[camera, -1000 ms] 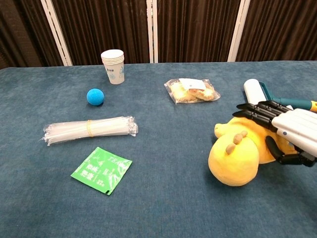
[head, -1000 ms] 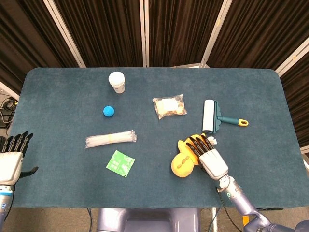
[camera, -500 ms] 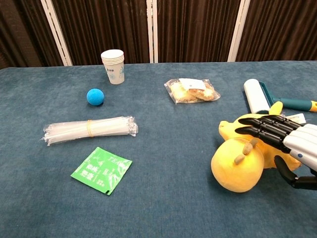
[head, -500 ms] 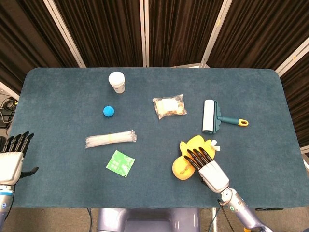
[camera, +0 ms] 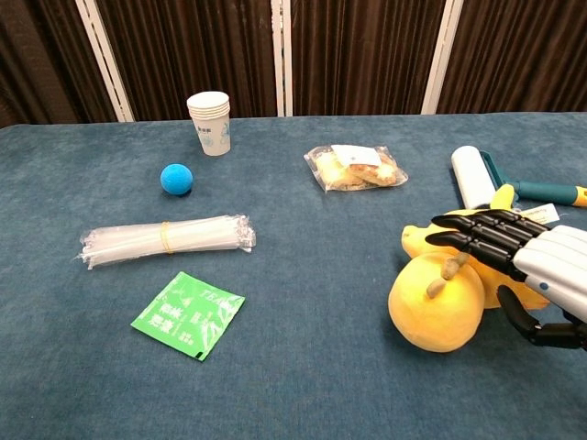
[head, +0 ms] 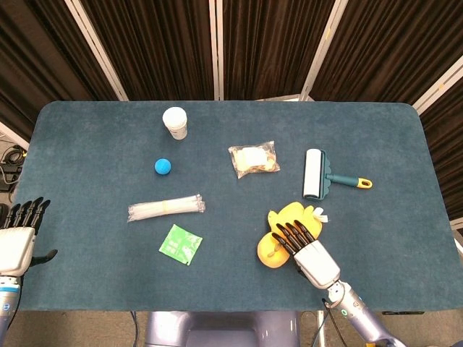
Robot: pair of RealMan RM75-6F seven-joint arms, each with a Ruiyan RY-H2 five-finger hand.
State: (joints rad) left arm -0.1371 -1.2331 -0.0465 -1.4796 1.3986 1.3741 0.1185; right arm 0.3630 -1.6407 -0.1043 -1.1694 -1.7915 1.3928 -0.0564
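A yellow plush toy [head: 288, 215] lies on the blue table [head: 376, 137] at the near right, its round head [camera: 431, 312] turned toward the near edge. My right hand [head: 307, 249] reaches over it from the near side. Its dark fingers [camera: 477, 234] stretch flat across the top of the toy and its thumb hangs apart beside it; nothing is gripped. My left hand [head: 18, 235] hovers off the table's near left edge with straight, spread fingers and holds nothing.
A lint roller [head: 315, 173] lies just beyond the toy. A snack bag [head: 254, 159] sits mid-table, with paper cups [head: 175, 122] and a blue ball [head: 163, 166] further left. A wrapped bundle of straws [head: 166, 207] and a green packet [head: 180, 244] lie near centre-left.
My right hand has drawn back toward the near edge, uncovering more of the plush toy, which has shifted slightly. The left hand has stayed still.
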